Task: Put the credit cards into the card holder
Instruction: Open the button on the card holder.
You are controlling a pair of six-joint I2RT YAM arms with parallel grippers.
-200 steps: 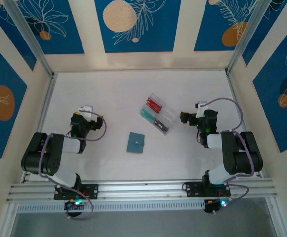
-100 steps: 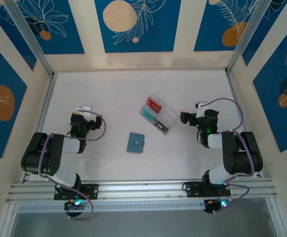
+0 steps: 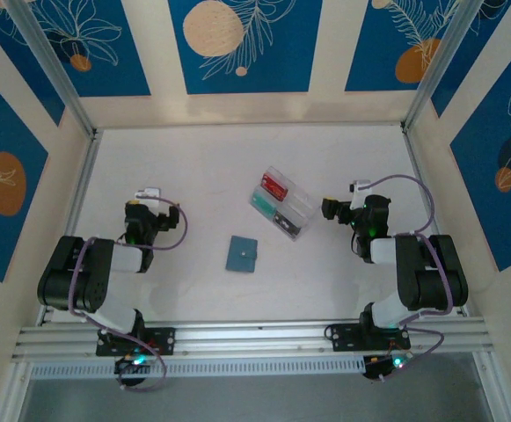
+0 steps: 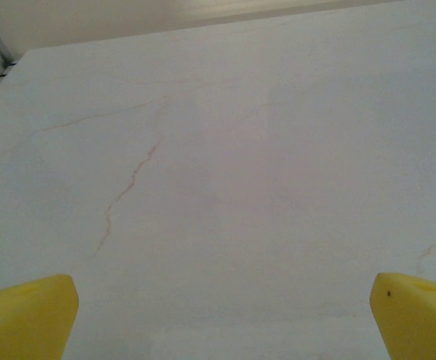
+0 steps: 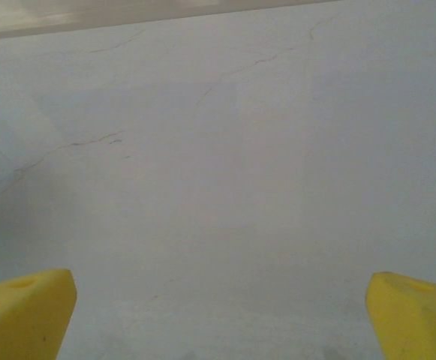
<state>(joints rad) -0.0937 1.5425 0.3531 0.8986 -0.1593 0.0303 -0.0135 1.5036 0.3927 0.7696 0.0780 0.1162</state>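
On the middle of the bench (image 3: 193,167), the blue-grey card holder (image 3: 241,253) lies flat and appears folded shut. It sits between the two arms and just short of the clear tray (image 3: 283,203), where the credit cards (image 3: 275,185) seem to rest in separate compartments: a red one, a teal one and a dark one. Over the past second almost nothing has shifted. Holder and tray lie where they were, and the left tool (image 3: 147,200) and right tool (image 3: 331,209) have barely stirred from their stations at either side, the right one near the tray's right end. Each wrist camera looks down on bare bench between yellow fingertips (image 4: 22,315) set wide apart, both tools gripping nothing. By that evidence the job has not begun: no card is lifted, and the holder will likely need opening before any card goes in.
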